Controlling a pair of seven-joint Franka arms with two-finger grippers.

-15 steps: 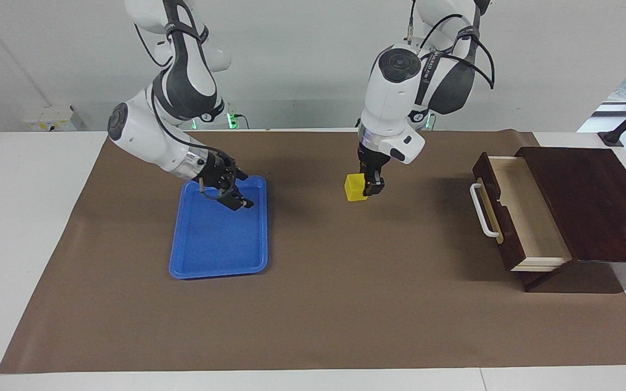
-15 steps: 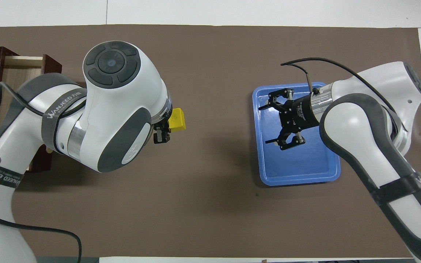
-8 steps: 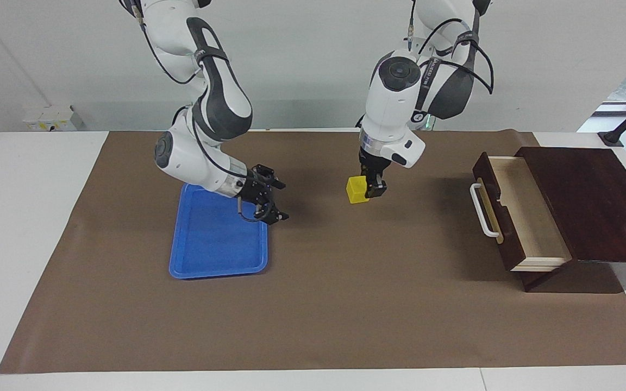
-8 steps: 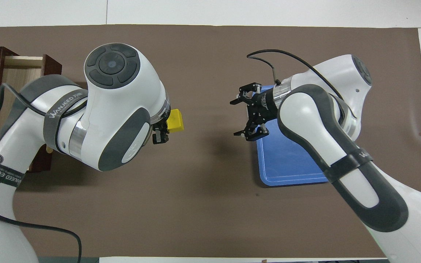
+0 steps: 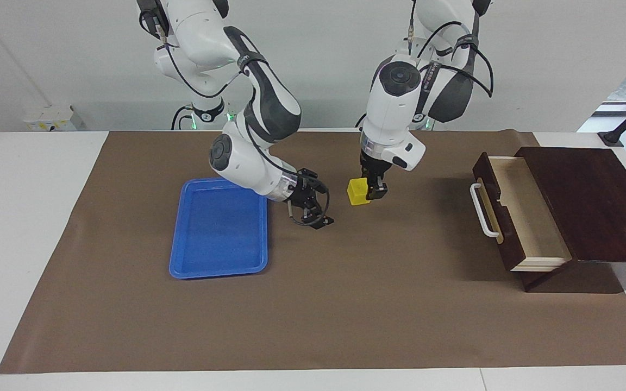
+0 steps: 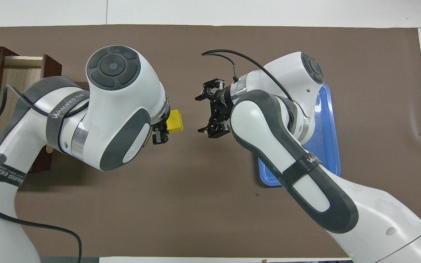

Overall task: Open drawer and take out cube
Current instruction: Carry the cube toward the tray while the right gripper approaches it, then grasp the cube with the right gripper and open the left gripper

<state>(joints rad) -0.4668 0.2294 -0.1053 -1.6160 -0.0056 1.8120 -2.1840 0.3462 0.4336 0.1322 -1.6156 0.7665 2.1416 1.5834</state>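
Over the mat, left fingers [image 5: 376, 190] clamp the cube [image 5: 357, 192]; right fingers [image 5: 326, 220] spread wide.

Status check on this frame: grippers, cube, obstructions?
Left gripper shut on cube, over the mat. Right gripper open beside it. Drawer open. Nothing between them.

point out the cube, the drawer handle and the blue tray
cube [image 5: 356, 191]: facing view, its yellow front face.
drawer handle [image 5: 482, 217]: facing view, middle of the white bar.
blue tray [image 5: 216, 239]: facing view, its bare floor.
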